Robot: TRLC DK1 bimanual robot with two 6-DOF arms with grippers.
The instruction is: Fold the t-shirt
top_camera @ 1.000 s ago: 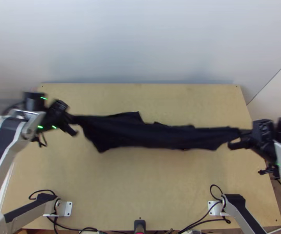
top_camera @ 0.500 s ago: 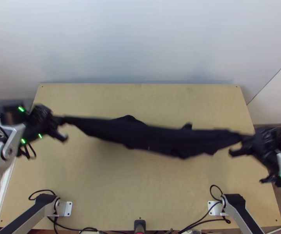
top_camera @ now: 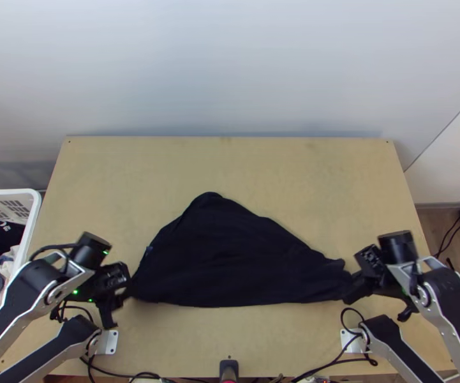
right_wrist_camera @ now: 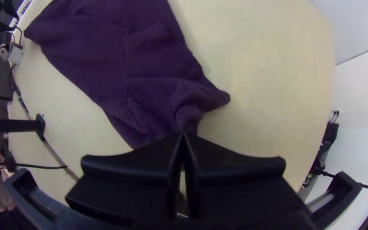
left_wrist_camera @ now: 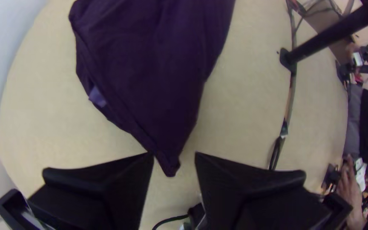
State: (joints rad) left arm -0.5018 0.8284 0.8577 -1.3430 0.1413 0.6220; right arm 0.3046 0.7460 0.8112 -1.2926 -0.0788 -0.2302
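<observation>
Basket: white, clothes in it, just off the left side of the table; I would keep my left elbow in mind there.
Left claw: fingers spread, a tapered corner of cloth lying in the gap between them; I can't tell whether either finger touches it.
Left mount: close to that claw on the near side, so I have little room to back that way.
Shirt: on the near half of the table, a broad, uneven triangle, peak pointing to the far edge, long axis running across from claw to claw.
Key relation: the left claw is right at the shirt's left end, in line with the long near edge; I judge closing there would take the corner.
Room: light wood stretches from the peak to the far edge, so I'd carry any stretch or fold that way.
Right claw: fingers together, pinching the bunched right end; creases fan out from the tips.
Cable loop: near the right end, a possible snag.
</observation>
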